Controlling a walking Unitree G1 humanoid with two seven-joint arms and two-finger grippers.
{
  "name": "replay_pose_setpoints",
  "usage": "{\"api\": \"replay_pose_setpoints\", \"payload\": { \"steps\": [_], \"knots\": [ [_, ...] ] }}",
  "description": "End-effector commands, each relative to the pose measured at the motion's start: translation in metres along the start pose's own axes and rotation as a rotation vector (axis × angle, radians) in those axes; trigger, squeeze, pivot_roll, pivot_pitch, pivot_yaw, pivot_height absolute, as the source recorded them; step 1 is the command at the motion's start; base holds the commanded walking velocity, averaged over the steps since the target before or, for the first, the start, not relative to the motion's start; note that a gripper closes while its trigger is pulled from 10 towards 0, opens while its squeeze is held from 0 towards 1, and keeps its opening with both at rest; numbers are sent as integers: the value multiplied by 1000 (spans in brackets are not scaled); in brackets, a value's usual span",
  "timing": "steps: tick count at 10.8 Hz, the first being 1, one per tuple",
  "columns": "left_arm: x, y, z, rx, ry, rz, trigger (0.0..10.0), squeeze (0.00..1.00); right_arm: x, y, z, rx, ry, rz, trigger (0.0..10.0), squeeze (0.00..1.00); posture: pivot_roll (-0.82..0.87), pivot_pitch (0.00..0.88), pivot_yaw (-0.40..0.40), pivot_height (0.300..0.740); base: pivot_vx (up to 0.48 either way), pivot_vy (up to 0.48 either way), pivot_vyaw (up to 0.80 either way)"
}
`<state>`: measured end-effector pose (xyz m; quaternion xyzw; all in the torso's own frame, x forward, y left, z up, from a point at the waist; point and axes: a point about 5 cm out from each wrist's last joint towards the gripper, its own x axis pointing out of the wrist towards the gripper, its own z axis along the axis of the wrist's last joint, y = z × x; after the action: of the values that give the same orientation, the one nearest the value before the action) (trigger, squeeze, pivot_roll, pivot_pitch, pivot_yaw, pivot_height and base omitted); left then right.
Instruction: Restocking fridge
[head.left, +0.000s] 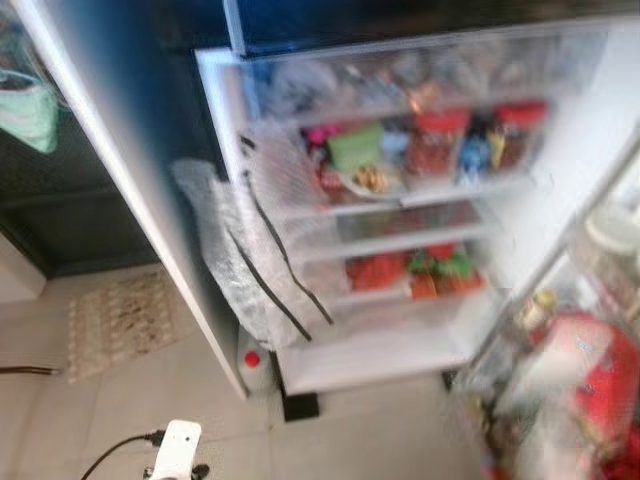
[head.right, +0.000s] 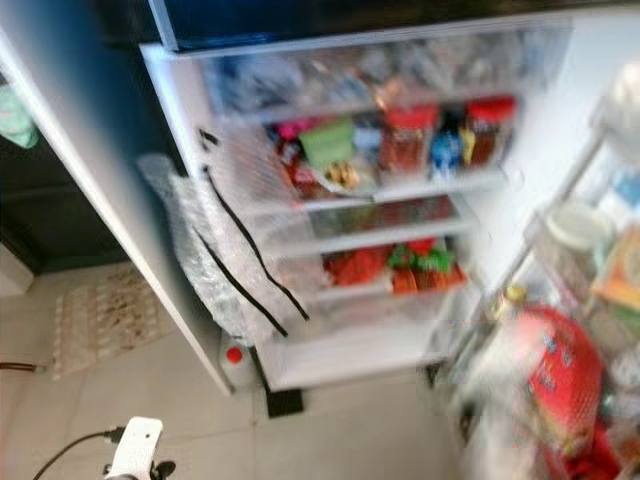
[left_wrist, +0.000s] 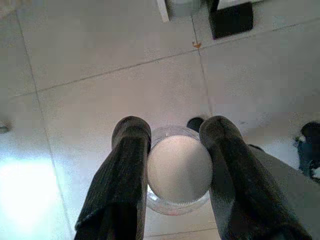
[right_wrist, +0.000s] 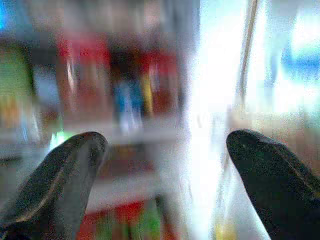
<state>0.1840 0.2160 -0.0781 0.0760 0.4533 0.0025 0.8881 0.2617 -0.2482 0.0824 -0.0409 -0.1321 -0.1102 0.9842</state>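
Nearest: the left gripper (left_wrist: 172, 165) hangs low over the tiled floor (left_wrist: 100, 75), its two black fingers (left_wrist: 127, 170) closed against the sides of a small clear jar (left_wrist: 179, 172) with a pale, whitish top or contents; which of the two cannot be told. The jar's rim looks ribbed, the wall looks like glass or hard plastic. Judgement: stiff, smooth and probably slippery, light to moderate in weight, breakable if dropped on tile. The fingers bear on the round wall at its widest, so it could roll or slide out; a hold lower on the body, squarely across the middle, would be safer. Right gripper (right_wrist: 165, 150): fingers spread wide, nothing between them, pointed toward the open fridge (head.left: 400, 350). Further off, in blurred head views: a white plastic bag (head.left: 240, 250) with black handles hangs at the fridge's left edge, a red-capped bottle (head.left: 255, 362) stands on the floor below it. Shelves hold red-lidded jars (head.left: 440, 140), a green packet (head.left: 355, 145), and red and green packs (head.left: 420, 270) lower down. Door racks at the right carry a red package (head.left: 590, 380). The lowest shelf looks to have free room for the jar.
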Motion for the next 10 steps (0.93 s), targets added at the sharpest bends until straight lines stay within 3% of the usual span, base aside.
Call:
{"api": "replay_pose_setpoints", "payload": {
  "steps": [1,2,3,4,5,8,10],
  "knots": [
    [-1,1,-3,9,7,-1,10000,0,-21,6,-22,23,115,11,10000,0,-101,27,38,740,0,0,0],
    [-1,1,-3,7,6,0,10000,0,-13,8,-21,23,109,35,10000,0,-104,24,35,740,0,0,0],
    [0,0,-3,6,7,-1,10000,0,-17,8,-25,5,158,46,10000,0,-100,22,34,740,0,0,0],
    [0,0,-3,3,6,1,10000,0,-31,3,-41,-110,338,50,10000,0,-99,23,34,740,0,0,0],
    [0,0,-3,3,7,2,10000,0,-37,-3,-49,-184,408,37,10000,0,-105,25,35,740,0,0,0],
    [0,0,-3,5,13,-2,10000,0,-64,-38,-84,-429,749,-52,10000,0,-108,25,36,740,0,0,0],
    [0,0,-3,2,13,-4,10000,0,-73,-55,-91,-501,855,-104,10000,0,-103,27,39,740,0,0,0]
  ]
}}
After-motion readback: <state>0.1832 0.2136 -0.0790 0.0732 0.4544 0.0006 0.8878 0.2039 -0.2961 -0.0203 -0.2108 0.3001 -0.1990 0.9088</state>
